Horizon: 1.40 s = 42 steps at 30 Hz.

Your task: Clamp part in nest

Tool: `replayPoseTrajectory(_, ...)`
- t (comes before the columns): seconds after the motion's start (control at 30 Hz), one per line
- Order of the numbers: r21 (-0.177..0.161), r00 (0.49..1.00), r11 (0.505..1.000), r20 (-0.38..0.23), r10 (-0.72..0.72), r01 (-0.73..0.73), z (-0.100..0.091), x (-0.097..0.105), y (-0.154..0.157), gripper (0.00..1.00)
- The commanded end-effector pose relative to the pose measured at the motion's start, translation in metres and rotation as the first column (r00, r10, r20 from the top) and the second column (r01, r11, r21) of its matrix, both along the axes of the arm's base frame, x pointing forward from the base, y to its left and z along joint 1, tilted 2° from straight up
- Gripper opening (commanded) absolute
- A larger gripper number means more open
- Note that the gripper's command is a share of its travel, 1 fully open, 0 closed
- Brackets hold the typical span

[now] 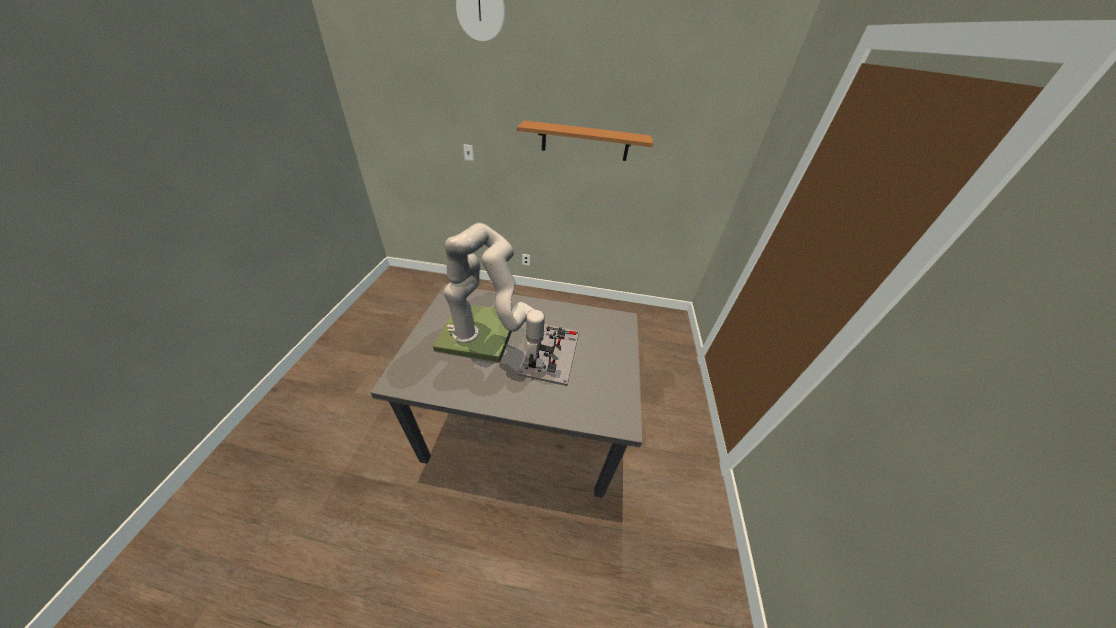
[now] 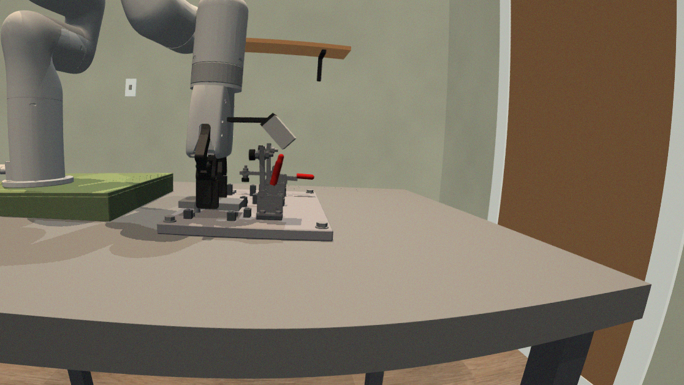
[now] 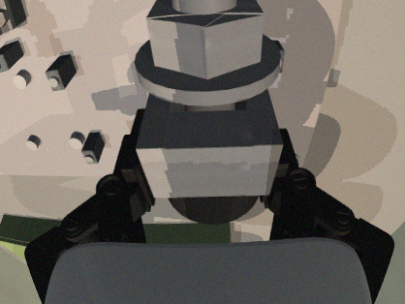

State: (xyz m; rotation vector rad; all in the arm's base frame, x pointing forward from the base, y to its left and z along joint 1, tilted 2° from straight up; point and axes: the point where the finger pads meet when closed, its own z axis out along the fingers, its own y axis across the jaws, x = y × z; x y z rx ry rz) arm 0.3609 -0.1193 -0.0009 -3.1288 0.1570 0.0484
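Note:
My gripper (image 2: pixel 206 194) (image 3: pixel 204 127) (image 1: pixel 535 361) is shut on the grey flat part (image 2: pixel 229 203) (image 3: pixel 209 168), gripping it across its width. The part lies low and level over the near-left nest of the grey fixture plate (image 2: pixel 292 230) (image 1: pixel 563 376) (image 3: pixel 51 131). I cannot tell whether it touches the rest pads. In the wrist view a clamp spindle with a hex nut (image 3: pixel 206 46) stands right at the part's far end. One red clamp handle (image 2: pixel 276 169) stands nearly upright. Another red handle (image 2: pixel 304 176) lies level farther back.
Small dark blocks and pads (image 3: pixel 61 69) (image 2: pixel 231 215) of the other nests dot the plate left of the part. The arm's green base slab (image 2: pixel 91 196) (image 1: pixel 483 345) lies just left of the fixture. The grey table (image 2: pixel 382 268) extends to the right.

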Motion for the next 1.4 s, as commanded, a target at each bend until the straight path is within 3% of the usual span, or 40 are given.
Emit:
replayPoseTrajectory(0.0, -0.001, 1.000, 1.000, 0.003, 0.000, 0.000, 0.0009, 0.0013, -0.0004, 0.00)
replayPoseTrajectory(1.37, -0.001, 1.000, 1.000, 0.003, 0.000, 0.000, -0.0041, 0.0023, -0.0019, 0.00)
